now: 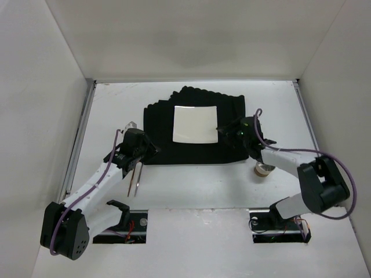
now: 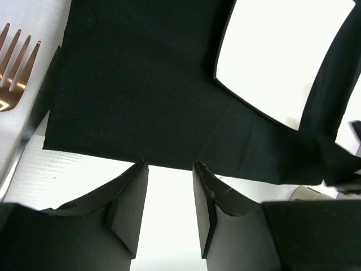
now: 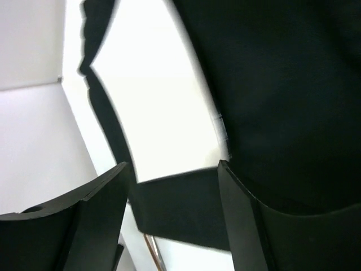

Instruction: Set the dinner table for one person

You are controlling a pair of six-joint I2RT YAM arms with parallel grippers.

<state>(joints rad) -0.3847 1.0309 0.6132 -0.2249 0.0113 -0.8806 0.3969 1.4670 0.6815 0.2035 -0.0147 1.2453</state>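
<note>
Table (image 1: 191, 194): white, rigid, fixed, under everything; work surface, not for gripping
Plate (image 1: 196, 123) on soft black placemat (image 1: 156, 116), far centre: stiff, slick, probably breakable; take by rim
Left gripper (image 2: 169, 166) jaws apart, empty, at placemat's near edge
Right gripper (image 3: 175, 169) jaws wide apart, empty, by plate's right edge

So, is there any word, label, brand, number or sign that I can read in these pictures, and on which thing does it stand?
None can be read.
No text shows on the white plate, the black placemat, the copper fork or the dinner table.
Anything on the arm bases is too small to tell.
</note>
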